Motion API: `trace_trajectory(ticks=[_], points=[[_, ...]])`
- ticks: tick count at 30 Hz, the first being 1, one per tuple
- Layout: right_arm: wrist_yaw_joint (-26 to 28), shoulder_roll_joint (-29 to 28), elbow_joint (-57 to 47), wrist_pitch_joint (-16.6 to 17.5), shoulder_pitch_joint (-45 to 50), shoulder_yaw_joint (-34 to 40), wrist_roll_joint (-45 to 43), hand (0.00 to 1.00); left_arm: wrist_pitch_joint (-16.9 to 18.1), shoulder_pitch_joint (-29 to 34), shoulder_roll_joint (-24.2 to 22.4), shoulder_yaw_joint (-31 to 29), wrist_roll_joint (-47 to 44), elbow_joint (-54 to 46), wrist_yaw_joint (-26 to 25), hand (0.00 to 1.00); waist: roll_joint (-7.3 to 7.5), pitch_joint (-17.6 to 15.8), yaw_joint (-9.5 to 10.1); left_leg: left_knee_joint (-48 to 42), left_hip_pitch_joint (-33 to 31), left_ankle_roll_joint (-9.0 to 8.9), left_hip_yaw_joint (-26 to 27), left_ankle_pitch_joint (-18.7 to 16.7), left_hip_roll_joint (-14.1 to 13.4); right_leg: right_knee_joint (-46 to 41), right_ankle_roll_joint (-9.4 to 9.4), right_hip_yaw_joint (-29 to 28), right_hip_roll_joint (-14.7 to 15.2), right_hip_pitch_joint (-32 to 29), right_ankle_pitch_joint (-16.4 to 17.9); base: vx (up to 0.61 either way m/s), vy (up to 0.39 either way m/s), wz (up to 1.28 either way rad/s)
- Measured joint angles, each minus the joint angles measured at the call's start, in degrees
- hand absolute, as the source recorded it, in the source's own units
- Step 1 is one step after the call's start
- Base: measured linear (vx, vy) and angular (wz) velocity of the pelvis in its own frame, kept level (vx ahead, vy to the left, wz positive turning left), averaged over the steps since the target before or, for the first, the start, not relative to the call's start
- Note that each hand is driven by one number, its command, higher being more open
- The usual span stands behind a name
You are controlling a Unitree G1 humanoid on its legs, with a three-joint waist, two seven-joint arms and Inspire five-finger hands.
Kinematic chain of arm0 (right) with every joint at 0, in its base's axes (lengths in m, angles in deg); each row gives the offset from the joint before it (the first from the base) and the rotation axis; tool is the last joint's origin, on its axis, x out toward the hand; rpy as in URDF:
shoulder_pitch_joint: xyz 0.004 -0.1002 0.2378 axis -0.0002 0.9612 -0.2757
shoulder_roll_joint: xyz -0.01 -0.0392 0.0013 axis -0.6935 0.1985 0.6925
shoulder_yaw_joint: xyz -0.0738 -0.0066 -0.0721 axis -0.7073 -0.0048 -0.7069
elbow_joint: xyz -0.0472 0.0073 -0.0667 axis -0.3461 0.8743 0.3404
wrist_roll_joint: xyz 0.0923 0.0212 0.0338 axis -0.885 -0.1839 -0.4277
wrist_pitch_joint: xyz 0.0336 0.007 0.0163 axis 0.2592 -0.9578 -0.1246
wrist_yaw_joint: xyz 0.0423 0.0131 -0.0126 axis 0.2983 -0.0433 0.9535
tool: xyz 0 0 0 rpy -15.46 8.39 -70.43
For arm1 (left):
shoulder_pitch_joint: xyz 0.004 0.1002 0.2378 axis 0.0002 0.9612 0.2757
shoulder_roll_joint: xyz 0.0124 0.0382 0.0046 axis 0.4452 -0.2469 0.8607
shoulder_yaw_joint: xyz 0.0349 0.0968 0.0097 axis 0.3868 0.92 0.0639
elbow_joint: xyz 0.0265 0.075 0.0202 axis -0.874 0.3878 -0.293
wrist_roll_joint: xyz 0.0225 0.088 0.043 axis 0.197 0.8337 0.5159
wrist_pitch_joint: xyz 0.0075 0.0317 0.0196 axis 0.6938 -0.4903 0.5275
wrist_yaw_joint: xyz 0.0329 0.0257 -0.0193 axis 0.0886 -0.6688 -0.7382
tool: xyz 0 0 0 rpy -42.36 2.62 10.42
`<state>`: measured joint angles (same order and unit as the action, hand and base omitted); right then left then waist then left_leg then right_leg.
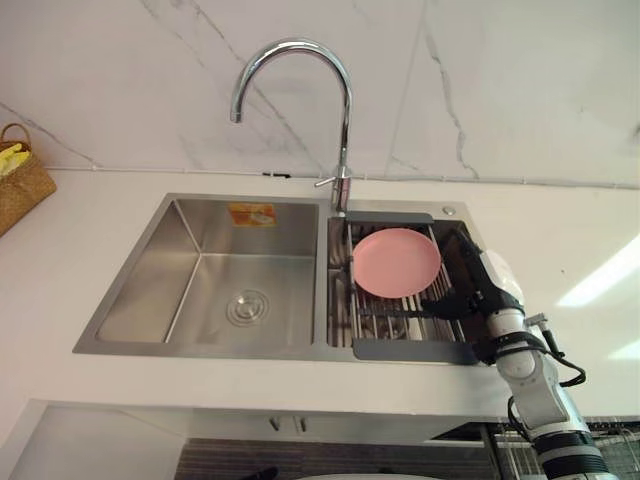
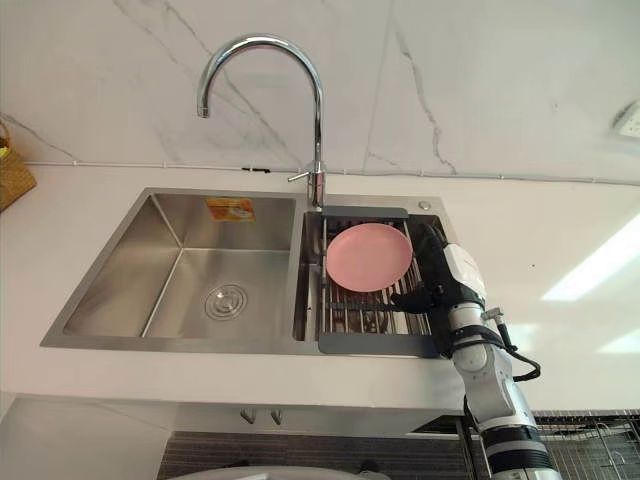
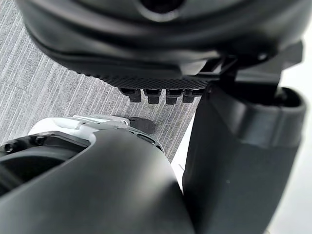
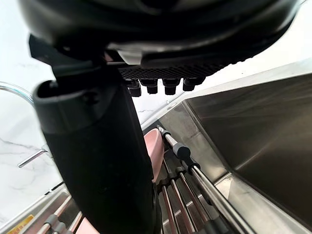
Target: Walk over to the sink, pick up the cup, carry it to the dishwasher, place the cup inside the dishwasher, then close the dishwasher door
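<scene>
Wall (image 1: 500,80): white marble, thin grey veining.
Countertop (image 1: 90,230): white, glossy.
Light: bright patch (image 1: 600,282) on countertop, right side.
Floor (image 3: 44,92): grey ribbed carpet.
Far left: woven basket (image 1: 18,185).

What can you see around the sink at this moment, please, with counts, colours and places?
sink: one, steel, two basins, set in the countertop
faucet: one, chrome, behind the divide between the basins
sticker: one, orange, back wall of the left basin
rack: one, grey frame with metal rods, across the right basin
plate: one, pink, on the rack
basket: one, tan wicker, far left on the countertop
countertop: one, white, around the sink
wall: white, marbled, behind the countertop
floor: grey, below the left hand
right hand: dark, open, at the rack's right side
left hand: dark, open, above the floor
</scene>
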<state>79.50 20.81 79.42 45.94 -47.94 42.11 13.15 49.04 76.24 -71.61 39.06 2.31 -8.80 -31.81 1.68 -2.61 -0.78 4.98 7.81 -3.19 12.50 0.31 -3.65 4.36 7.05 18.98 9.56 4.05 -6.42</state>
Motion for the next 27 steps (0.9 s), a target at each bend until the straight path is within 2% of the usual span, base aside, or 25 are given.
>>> trace_trajectory(ticks=[7,19,27], points=[[-3.1,0.0,3.8,-0.2,-1.0,-1.8,1.7,1.00,0.0,0.0,0.0,0.0,0.1,0.0,0.1,1.00,-0.03,0.0,0.06,0.0,-0.3,0.01,-1.3,0.3,0.1,0.4,0.00,1.4,0.1,0.7,0.0,-0.03,-0.019,0.10],[-6.3,0.0,9.9,-3.8,-5.5,-2.1,3.5,1.00,0.4,0.1,0.2,0.0,1.9,-1.2,2.3,1.00,-0.14,0.0,1.33,0.0,-1.6,0.46,-4.2,1.2,0.8,0.4,0.02,4.2,0.8,1.1,0.0,-0.03,-0.009,0.12],[-8.4,0.0,11.2,-4.8,-6.6,-2.0,3.6,1.00,0.7,0.7,0.1,0.0,2.7,-2.5,2.4,1.00,-0.37,-0.1,1.46,0.0,-2.0,0.48,-5.1,1.5,0.9,0.4,0.02,4.9,0.9,1.2,0.0,-0.02,-0.002,0.05]])
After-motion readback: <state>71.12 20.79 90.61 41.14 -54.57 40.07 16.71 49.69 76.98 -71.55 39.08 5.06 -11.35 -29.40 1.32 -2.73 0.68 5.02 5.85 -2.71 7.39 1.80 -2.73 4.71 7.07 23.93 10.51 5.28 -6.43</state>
